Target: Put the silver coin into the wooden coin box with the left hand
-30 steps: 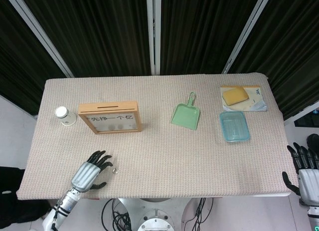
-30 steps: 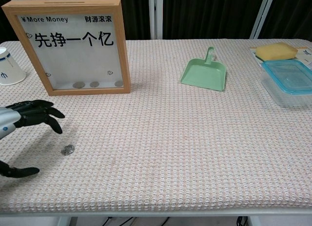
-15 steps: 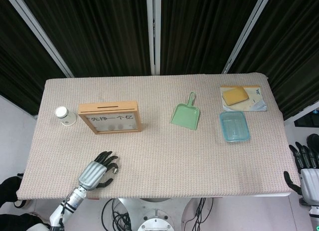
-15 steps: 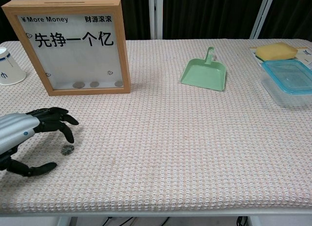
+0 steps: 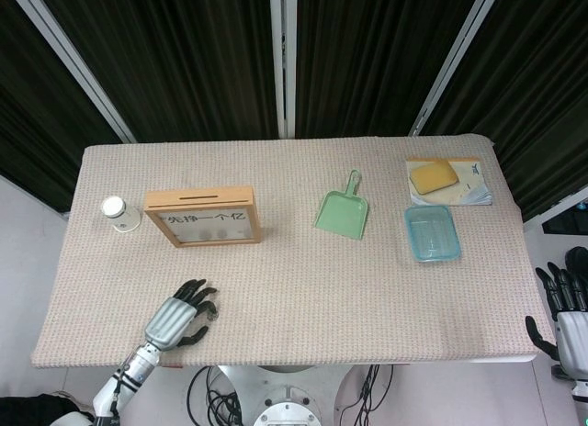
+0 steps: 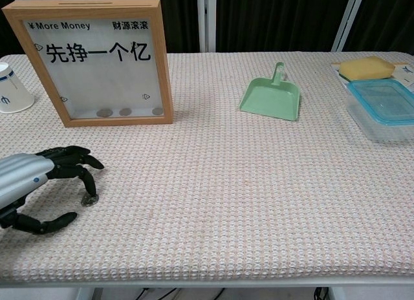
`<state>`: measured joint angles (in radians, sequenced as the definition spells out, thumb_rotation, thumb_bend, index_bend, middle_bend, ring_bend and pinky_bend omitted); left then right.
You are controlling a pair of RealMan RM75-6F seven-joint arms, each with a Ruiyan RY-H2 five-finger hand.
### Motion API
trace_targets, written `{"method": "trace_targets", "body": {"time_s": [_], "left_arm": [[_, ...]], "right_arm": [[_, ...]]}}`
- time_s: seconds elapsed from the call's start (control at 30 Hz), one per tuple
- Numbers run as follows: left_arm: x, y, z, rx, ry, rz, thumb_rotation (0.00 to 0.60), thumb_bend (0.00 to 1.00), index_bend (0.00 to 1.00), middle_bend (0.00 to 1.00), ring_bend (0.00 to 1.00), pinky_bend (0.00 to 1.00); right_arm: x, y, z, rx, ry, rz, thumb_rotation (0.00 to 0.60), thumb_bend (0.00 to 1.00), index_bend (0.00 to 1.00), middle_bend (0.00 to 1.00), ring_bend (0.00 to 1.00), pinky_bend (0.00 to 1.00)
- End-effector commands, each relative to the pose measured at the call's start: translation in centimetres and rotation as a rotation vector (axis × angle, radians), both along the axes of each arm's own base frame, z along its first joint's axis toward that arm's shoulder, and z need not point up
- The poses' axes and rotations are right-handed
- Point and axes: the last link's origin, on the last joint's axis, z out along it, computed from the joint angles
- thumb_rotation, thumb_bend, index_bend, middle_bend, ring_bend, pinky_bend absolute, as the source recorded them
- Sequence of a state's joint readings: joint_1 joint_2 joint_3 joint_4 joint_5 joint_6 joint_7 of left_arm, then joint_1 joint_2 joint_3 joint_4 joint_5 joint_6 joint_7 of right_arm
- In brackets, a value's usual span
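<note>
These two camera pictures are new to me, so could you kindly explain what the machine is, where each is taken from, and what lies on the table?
It is a two-armed robot with humanlike hands, steered by a person. One picture looks down from its head, the other looks forward from its chest.

On the cloth-covered table stand a wooden coin box with coins already inside, a paper cup, a green dustpan, a clear blue-rimmed container and a yellow sponge on a leaflet.

The left hand reaches over a silver coin near the table's front edge; its fingertips touch or nearly touch it, but the coin lies on the cloth, not held. The right hand waits beside the table, fingers spread, holding nothing.
</note>
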<state>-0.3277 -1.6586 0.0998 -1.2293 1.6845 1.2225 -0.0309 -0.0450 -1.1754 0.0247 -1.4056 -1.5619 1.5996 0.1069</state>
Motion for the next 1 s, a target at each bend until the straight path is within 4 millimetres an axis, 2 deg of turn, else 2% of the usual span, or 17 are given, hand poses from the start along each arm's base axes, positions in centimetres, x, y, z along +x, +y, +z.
{"method": "trace_targets", "body": {"time_s": [0.03,1.0], "left_arm": [[0.0,0.05,-0.1,-0.001,-0.001,0.001,0.6,0.3,0.4,0.14,0.03,0.09],[0.39,1.03,-1.0,0.011,-0.019,-0.018,0.6,0.3,0.48,0.16,0.03,0.09]], "right_arm": [[-0.01,-0.01,-0.01,0.0,0.0,-0.001,0.6,0.33,0.0,0.0,0.0,0.0],[-0.59,0.15,0.0,-0.004,-0.005,-0.013,0.6,0.33,0.0,0.0,0.0,0.0]]}}
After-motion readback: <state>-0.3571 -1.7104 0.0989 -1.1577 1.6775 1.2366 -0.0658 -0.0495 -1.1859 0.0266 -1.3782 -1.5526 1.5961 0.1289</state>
